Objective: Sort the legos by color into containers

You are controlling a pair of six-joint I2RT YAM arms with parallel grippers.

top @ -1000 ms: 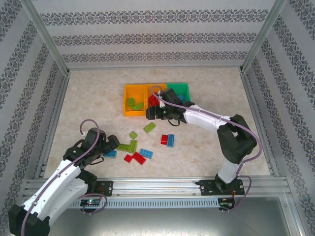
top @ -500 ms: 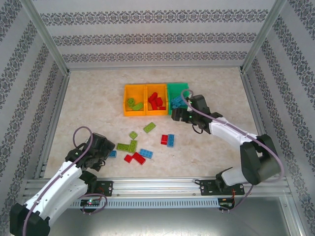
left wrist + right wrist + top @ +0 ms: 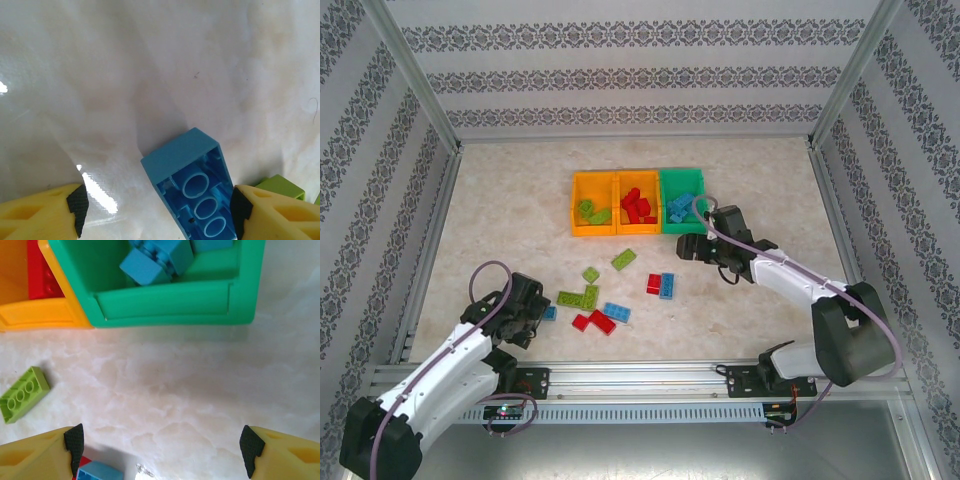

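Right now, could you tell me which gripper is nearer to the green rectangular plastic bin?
Right. The right gripper hovers just in front of the green rectangular plastic bin; the left gripper is far off, front-left, jaws astride an upturned blue plastic brick.

Left wrist view: we lose the upturned blue brick (image 3: 192, 195) past the bottom edge. A lime brick (image 3: 281, 186) is half hidden behind a finger (image 3: 275, 215) of the left gripper (image 3: 158, 209). Right wrist view: green bin (image 3: 165, 305), orange bin (image 3: 35, 317) and its red brick (image 3: 42, 277) are cropped by the frame. From above, the binned bricks (image 3: 638, 207) are too small for us to count.
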